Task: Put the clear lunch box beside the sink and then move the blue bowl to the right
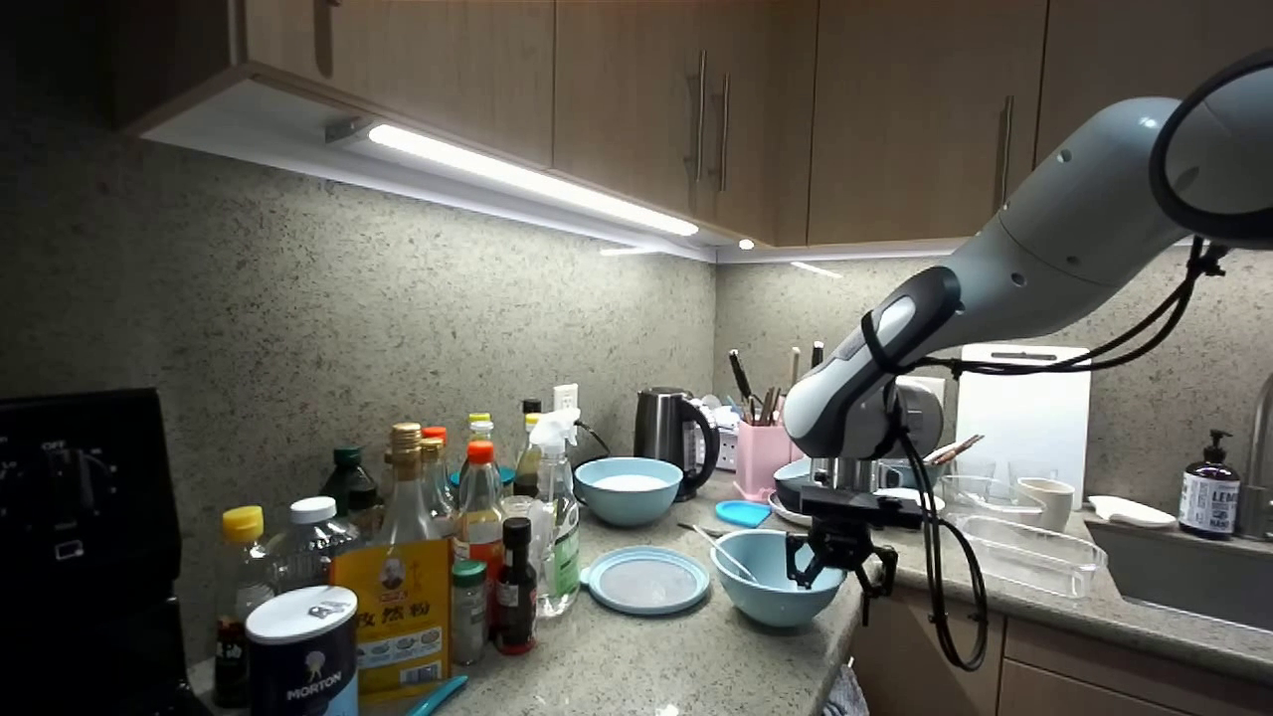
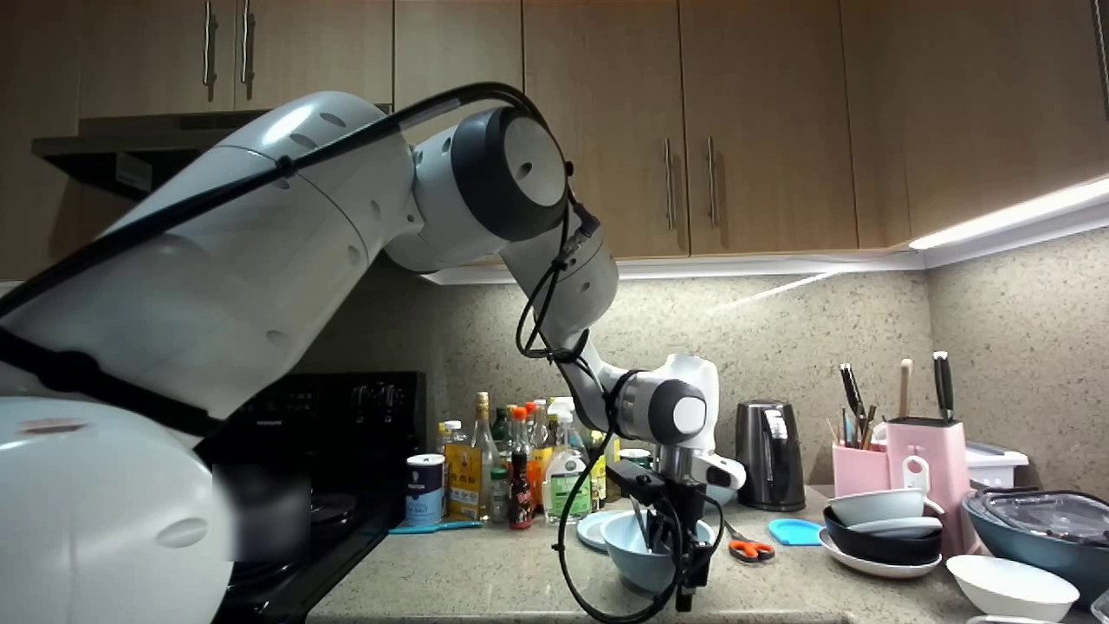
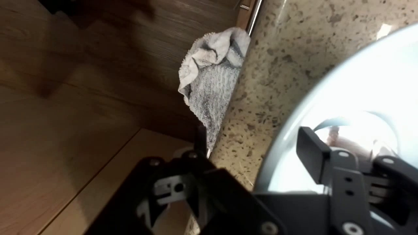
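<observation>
Fingers apart, the black metal gripper (image 1: 835, 585) holds nothing, well away from the straight-rimmed grey steel sink (image 1: 1183, 572). Just beside the sink lies the low, clear plastic, rectangular lunch box (image 1: 1034, 557), so that step looks done. Well apart from the sink, the round, glossy turquoise-blue bowl (image 1: 764, 589) has its smooth rim between those fingers, probably because it is too wide to grip across

Near, my one gripper (image 1: 837, 577) and one blue bowl (image 1: 761, 599); far, I count a second blue bowl (image 1: 627, 504) beside one kettle (image 1: 656, 435). At right: one clear lunch box (image 1: 1032, 557), one sink (image 1: 1183, 572), one soap bottle (image 1: 1208, 497), one white board (image 1: 1034, 423). At left, perhaps a dozen bottles (image 1: 479, 527), many overlapping.
</observation>
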Robot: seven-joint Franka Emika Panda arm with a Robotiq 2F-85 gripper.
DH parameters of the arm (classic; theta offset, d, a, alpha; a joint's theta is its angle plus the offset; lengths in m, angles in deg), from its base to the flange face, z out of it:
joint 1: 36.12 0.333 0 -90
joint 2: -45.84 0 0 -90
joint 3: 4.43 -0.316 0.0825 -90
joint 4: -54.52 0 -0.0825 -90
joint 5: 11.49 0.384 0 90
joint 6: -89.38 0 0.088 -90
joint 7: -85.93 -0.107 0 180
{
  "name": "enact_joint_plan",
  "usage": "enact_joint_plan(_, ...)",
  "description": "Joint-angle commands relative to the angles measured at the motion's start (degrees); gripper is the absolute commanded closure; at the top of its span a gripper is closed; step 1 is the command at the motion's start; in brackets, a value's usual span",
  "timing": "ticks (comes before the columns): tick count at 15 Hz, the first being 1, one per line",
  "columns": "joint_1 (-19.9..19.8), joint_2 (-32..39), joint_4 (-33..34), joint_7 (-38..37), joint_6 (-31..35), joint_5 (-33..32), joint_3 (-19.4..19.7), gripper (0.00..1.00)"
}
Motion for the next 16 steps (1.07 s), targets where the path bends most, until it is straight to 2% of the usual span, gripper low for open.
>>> enact_joint_plan(1,2.1,0.5,1.6,-3.7,-2.0,-3.4,1.3,0.01)
enact_joint_plan(4,3.9,-0.7,1.6,-6.3,-1.2,-6.2,2.5,0.0)
enact_joint_plan(10,9.4,-5.5,1.0,-15.0,-1.5,-17.3,6.2,0.0)
enact_joint_plan(13,10.8,-9.5,-1.0,-18.2,-2.9,-22.3,6.3,0.0)
enact_joint_plan(16,11.4,-15.1,-5.8,-19.2,0.4,-26.3,5.4,0.0)
